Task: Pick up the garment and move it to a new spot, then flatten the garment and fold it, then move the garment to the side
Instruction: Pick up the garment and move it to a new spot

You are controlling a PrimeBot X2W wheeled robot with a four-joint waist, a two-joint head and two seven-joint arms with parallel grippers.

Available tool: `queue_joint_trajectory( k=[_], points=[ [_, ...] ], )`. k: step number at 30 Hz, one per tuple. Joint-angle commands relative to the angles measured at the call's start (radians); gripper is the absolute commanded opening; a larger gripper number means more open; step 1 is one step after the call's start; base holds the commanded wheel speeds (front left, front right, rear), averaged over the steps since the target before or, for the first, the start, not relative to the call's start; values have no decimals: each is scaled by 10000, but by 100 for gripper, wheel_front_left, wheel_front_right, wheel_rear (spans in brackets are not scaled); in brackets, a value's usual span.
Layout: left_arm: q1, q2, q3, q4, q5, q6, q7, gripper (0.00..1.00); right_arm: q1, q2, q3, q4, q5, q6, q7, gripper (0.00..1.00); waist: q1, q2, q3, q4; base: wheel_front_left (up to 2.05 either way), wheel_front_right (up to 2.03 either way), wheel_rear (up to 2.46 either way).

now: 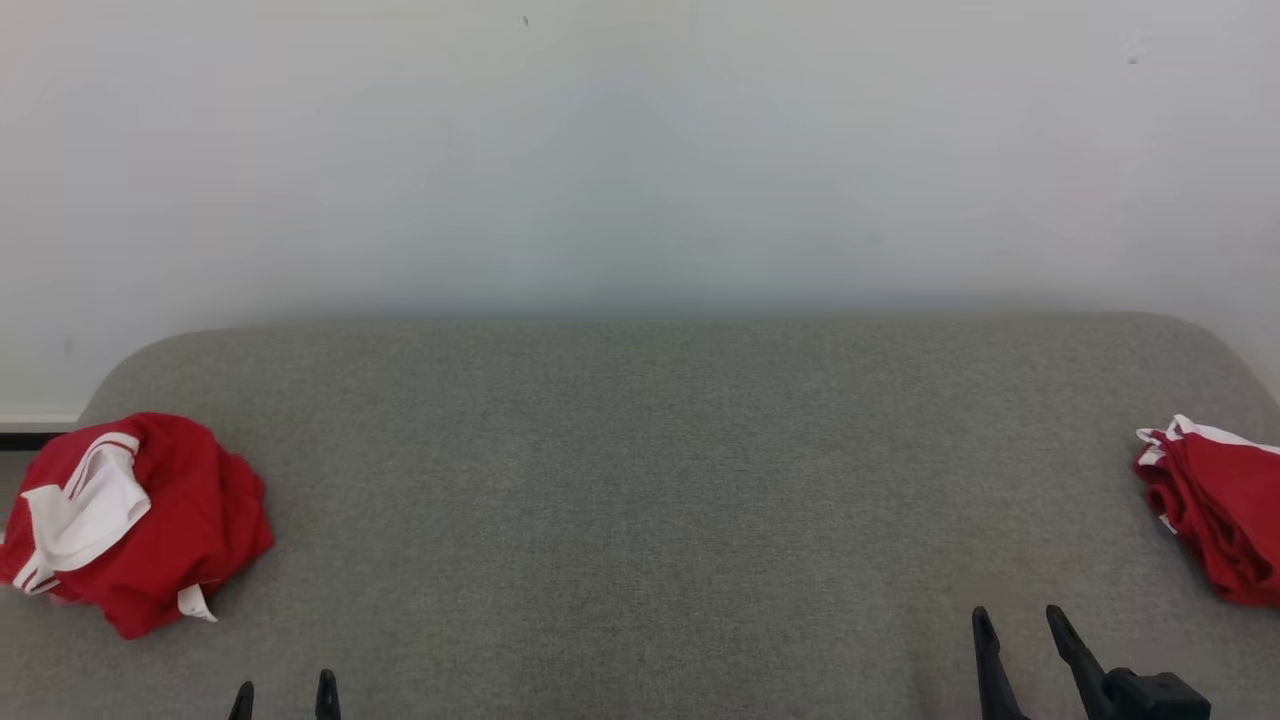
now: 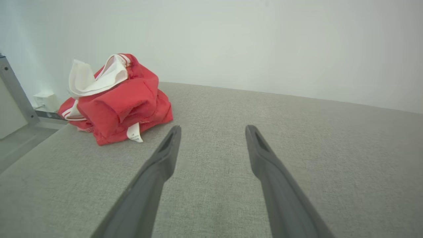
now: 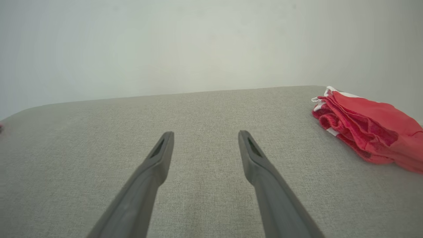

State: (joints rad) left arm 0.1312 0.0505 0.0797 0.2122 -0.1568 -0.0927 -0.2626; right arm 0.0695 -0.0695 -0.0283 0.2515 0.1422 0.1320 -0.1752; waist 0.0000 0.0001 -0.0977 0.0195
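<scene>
On a grey pad [image 1: 640,480] against a white wall [image 1: 640,150], a crumpled red-and-white garment [image 1: 150,520] sits at the left edge. A folded red pile [image 1: 1215,510] lies at the right edge, cut off by the head view's frame. Between them the fabric lies bare from the rounded far corners to the near side.

The left gripper [image 1: 284,695] shows its fingertips at lower left, near the garment but apart from it. The right gripper [image 1: 1018,615] stands at lower right, short of the pile. Both have fingers spread and hold nothing.

The left wrist view takes in the garment [image 2: 122,102] beyond that gripper [image 2: 213,129], plus a white wall box [image 2: 46,100] and a grey post [image 2: 15,89] past the pad's edge. The right wrist view shows the pile's [image 3: 366,125] stacked, white-trimmed layers to the side of its gripper [image 3: 206,134].
</scene>
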Motion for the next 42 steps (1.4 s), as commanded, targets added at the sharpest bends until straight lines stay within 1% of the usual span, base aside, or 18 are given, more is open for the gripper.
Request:
queue_joint_trajectory(
  k=[1,5,6,8,14,18,23,31,42],
  points=[
    [-44,0,101,-48,40,41,-33,100,94,43,90,56,83,-24,7,100,0,-1,-6,529,0,0,0],
    [86,0,218,-98,160,44,-33,100,52,32,111,103,104,-24,-65,100,0,-1,-60,1192,0,0,0],
    [86,0,218,-98,160,44,-33,100,52,32,111,103,104,-24,-65,100,0,-1,-60,1192,0,0,0],
    [133,0,283,-100,225,16,-33,100,32,61,126,136,147,-24,-107,100,0,-1,-94,1543,0,0,0],
    [350,0,532,-147,290,-12,-32,100,-287,113,508,431,279,-24,-214,100,0,-1,-183,2500,0,0,0],
    [415,25,720,-172,333,-30,-33,100,-440,133,815,614,366,-24,-252,100,0,-1,-235,2992,0,0,0],
    [573,19,929,-284,325,-23,-32,100,-520,149,960,732,421,-24,-301,100,0,-1,-229,3435,0,0,0],
    [640,12,1080,-380,323,-83,-33,100,-483,163,1022,788,399,-24,-322,100,0,-1,-131,3804,0,0,0],
    [610,5,1294,-503,330,-43,-33,100,-383,170,1182,840,452,-24,-325,100,0,-1,-58,3661,0,0,0]
  ],
)
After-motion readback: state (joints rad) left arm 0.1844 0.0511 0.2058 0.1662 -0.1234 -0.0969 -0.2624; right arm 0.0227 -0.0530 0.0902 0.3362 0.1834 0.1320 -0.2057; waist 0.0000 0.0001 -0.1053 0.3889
